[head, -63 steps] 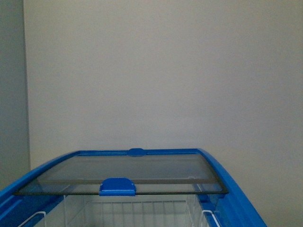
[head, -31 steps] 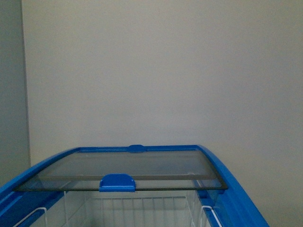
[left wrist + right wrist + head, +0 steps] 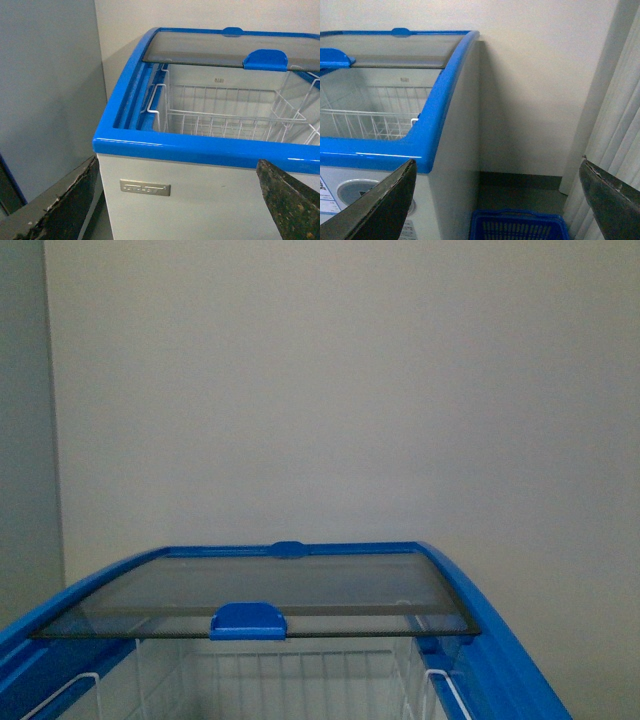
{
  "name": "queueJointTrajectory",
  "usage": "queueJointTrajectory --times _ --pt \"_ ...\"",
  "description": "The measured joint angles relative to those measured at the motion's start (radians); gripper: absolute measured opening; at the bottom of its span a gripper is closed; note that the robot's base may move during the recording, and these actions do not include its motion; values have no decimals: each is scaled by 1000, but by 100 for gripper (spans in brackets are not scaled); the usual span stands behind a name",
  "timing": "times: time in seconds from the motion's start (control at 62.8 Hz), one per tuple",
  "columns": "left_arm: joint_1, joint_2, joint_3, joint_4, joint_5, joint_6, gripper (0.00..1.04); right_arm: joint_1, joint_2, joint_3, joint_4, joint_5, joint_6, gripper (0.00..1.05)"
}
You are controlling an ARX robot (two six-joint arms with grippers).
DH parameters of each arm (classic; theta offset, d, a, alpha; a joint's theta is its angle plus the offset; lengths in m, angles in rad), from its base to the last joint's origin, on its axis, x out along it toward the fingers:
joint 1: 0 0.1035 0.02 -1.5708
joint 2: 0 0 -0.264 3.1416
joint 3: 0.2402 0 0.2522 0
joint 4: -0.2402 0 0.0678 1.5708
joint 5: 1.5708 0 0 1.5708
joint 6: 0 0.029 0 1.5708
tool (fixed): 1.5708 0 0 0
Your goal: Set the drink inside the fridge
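Overhead, curved glass lid (blue-rimmed fridge).

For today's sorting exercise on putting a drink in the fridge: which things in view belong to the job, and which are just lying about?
Belongs to the job:
fridge, glass lid slid back
left gripper, open
right gripper, open

Just lying about:
blue mesh basket
curtain

No drink is in view.

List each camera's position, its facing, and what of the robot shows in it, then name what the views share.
Front view: on the robot's body, facing the wall over the fridge; neither arm shows.
Left wrist view: on the left arm, facing the fridge's front corner and wire basket; left gripper fingers spread.
Right wrist view: on the right arm, facing the fridge's other side, above a blue mesh basket; right gripper fingers spread.
Shared: glass lid's blue handle.
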Motion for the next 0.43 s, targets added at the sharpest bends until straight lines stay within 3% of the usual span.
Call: queueJointTrajectory --times 0.43 --pt "0 0 0 0 0 0 97 0 0 0 0 0 0 97"
